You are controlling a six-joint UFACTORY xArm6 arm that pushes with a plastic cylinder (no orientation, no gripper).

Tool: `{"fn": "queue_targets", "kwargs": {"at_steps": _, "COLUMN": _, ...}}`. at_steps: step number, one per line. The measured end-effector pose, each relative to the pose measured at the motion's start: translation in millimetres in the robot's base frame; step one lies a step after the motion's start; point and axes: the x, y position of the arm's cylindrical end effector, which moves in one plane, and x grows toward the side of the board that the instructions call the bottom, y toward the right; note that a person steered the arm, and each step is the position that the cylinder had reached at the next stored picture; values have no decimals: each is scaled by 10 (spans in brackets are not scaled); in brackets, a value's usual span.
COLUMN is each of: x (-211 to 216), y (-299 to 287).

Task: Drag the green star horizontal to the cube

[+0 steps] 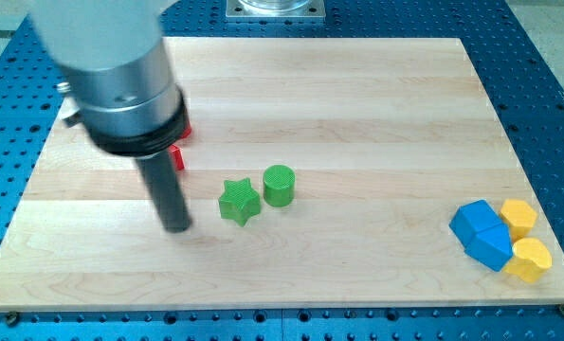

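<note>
Wooden board (357, 95), green star (238, 201) right of my tip (177, 227)

A red block (179, 152) at the frame's left is mostly hidden behind the arm, shape unclear; the arm's upper body is blurred and cut off by the top edge.

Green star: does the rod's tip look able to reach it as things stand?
Probably yes. My tip sits just to the view's left of the green star with bare board between them. The green cylinder lies on the star's far side, out of the way.
</note>
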Motion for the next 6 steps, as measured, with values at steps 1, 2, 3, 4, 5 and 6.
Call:
{"fn": "queue_targets", "kwargs": {"at_steps": 1, "x": -172, "y": 317}}
{"fn": "queue_targets", "kwargs": {"at_steps": 2, "x": -172, "y": 719}}
{"fn": "queue_targets", "kwargs": {"at_steps": 3, "x": -172, "y": 1296}}
{"fn": "queue_targets", "kwargs": {"at_steps": 4, "x": -172, "y": 1693}}
{"fn": "queue_targets", "kwargs": {"at_steps": 5, "x": -172, "y": 1986}}
{"fn": "queue_targets", "kwargs": {"at_steps": 6, "x": -188, "y": 1922}}
